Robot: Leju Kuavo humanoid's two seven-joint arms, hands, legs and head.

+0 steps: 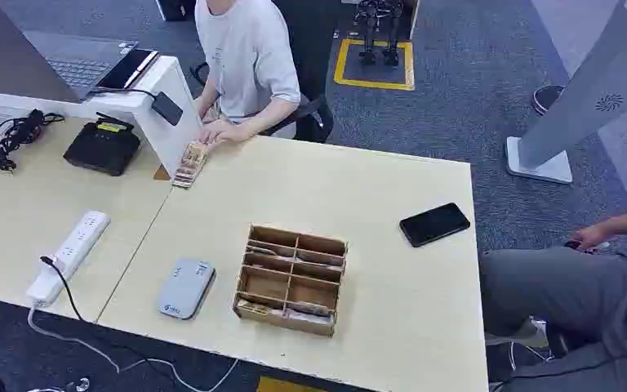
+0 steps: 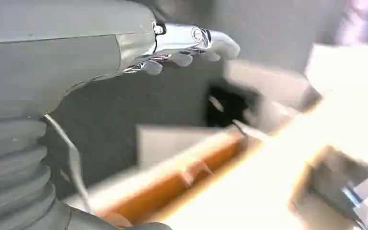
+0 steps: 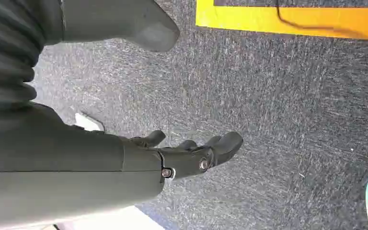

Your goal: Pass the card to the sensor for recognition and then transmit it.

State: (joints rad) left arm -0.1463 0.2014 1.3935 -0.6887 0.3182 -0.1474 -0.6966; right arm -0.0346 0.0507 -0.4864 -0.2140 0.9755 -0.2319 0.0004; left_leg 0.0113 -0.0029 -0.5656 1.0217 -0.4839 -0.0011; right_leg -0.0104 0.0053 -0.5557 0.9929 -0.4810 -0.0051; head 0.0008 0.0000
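Nearest the head camera sit the reader (image 1: 186, 287) and the wooden tray (image 1: 291, 279), cards (image 1: 284, 309) slotted within reach. Left hand (image 2: 182, 48) hangs empty beside the table (image 2: 278, 167), fingers loosely spread. Right hand (image 3: 191, 153) hangs over carpet (image 3: 278, 96), fingers apart, empty.

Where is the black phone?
In the head view, the phone lies flat on the table, on the right side near the far edge, right of the wooden box.
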